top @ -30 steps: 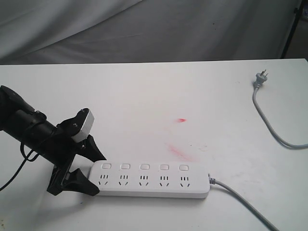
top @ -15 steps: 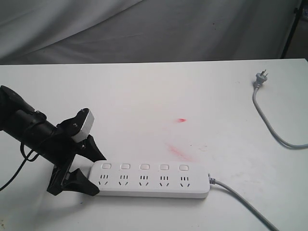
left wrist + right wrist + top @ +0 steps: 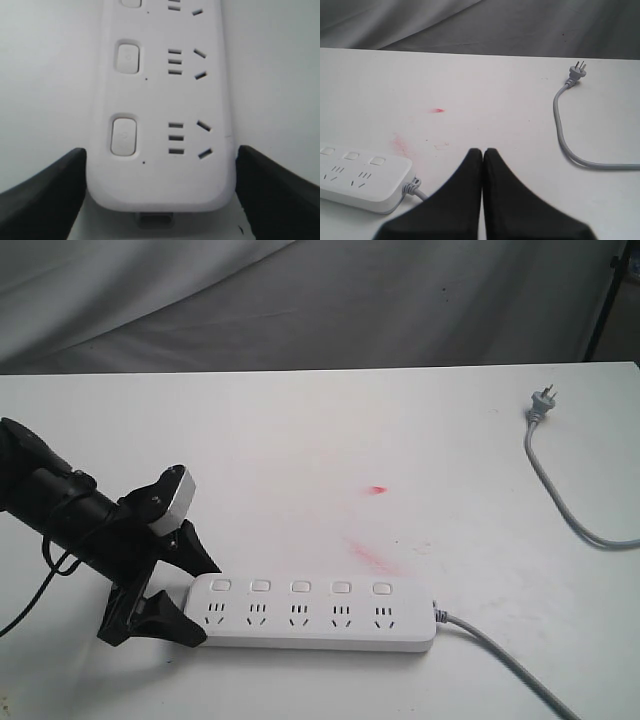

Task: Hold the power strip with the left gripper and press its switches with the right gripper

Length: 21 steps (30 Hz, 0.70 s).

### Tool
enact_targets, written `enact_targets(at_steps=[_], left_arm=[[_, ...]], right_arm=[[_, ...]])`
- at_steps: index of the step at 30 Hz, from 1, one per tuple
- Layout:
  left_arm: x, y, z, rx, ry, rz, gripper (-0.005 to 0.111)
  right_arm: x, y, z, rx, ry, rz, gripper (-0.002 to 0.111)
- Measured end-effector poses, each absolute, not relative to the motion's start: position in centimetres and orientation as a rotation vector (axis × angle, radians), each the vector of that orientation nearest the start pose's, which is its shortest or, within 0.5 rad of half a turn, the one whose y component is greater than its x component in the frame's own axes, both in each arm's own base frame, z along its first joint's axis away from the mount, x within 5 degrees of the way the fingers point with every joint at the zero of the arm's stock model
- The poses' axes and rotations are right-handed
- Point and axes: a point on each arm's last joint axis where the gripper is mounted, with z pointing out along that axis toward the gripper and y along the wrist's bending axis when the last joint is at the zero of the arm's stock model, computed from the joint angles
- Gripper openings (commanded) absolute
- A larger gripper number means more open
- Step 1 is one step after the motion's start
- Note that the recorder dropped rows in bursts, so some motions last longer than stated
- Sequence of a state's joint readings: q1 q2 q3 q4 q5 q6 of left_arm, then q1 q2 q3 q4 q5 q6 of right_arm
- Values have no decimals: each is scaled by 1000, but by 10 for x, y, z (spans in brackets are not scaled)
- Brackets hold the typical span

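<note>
Left claw: the black left claw (image 3: 207,602) stands spread open astride one rounded end of the long flat white plastic power strip (image 3: 315,612), one finger (image 3: 42,195) along each long side. Whether the fingers touch the plastic I cannot tell.
Right claw: the black narrow-fingered right claw (image 3: 482,150) is closed, its tips pressed together, holding nothing. It shows only in its own wrist view.
Change: nothing differs from a second ago; arm, strip and cable lie as they did.
Surroundings: the white counter (image 3: 300,440) bears a pinkish-red smear (image 3: 368,555) and a small red spot (image 3: 378,489) beyond the strip. A grey plug (image 3: 541,405) on a curved grey lead lies near the far right corner. Grey draped cloth (image 3: 400,300) hangs behind.
Access: the five small white rounded-square switches (image 3: 300,586) sit in a row in plain sight, one above each socket.
Strip and claws: the strip lies flat near the counter's front edge, and its grey cable (image 3: 500,660) leaves the end away from the left claw. In the right wrist view that cable end is near the right claw, and apart from it.
</note>
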<state>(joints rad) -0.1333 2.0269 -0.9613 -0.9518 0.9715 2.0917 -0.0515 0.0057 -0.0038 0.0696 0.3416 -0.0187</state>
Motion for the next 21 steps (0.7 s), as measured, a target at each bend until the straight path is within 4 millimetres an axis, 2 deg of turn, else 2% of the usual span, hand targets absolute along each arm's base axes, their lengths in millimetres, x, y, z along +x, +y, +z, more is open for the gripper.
enact_targets(at_steps=[15, 21], left_arm=[[299, -102, 98, 1813, 1918, -897, 80], [299, -102, 122, 1817, 1859, -841, 80]], right_arm=[[54, -1, 183, 73, 1825, 18, 0], [54, -1, 183, 73, 1825, 18, 0]])
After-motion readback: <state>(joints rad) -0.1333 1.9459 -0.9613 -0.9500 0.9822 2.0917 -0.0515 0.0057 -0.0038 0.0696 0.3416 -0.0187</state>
